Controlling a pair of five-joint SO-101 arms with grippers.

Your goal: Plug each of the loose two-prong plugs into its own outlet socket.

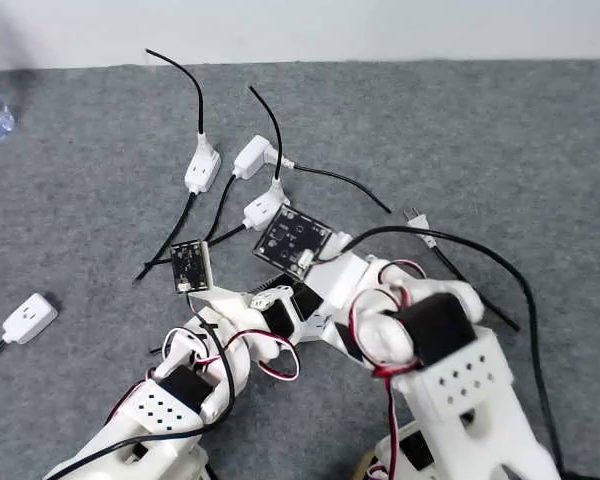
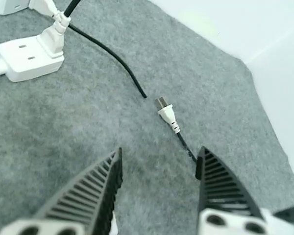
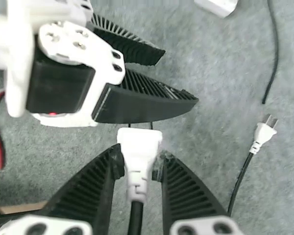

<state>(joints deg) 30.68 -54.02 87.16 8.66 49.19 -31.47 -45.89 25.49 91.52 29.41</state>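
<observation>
**A:** Grey felt surface (image 1: pixel 540 130), white wall behind. Where do we stand?

**B:** I have one plug (image 3: pixel 138 142) clenched in my right gripper (image 3: pixel 141 154). Its prongs point forward out of the tips and its cord runs back between the fingers. So the step in hand is carrying that plug to a socket.

**A:** And the left?

**B:** My left gripper (image 2: pixel 160 152) is released, jaws spread, holding nothing. It hangs just in front of the right one, across its path. Beyond it a loose plug (image 2: pixel 165 112) lies flat on the felt, near the tips but apart from them.

**A:** Sockets?

**B:** A cluster of outlets (image 1: pixel 252 158) sits ahead of both arms. One near outlet (image 2: pixel 24 61) has a seated plug (image 2: pixel 51 36) in its end and what look like two bare slots on its upper face. A lone outlet (image 1: pixel 28 317) lies well apart, off to the left.

**A:** Next move?

**B:** I judge the left arm has to get out of the way, or else settle on an outlet to steady it. Those blocks look light and would likely slide under a push. Then I line the prongs up square to a free pair of slots and press straight in. A skewed approach could bend the prongs or shove the outlet away. The loose plug waits its turn.
</observation>
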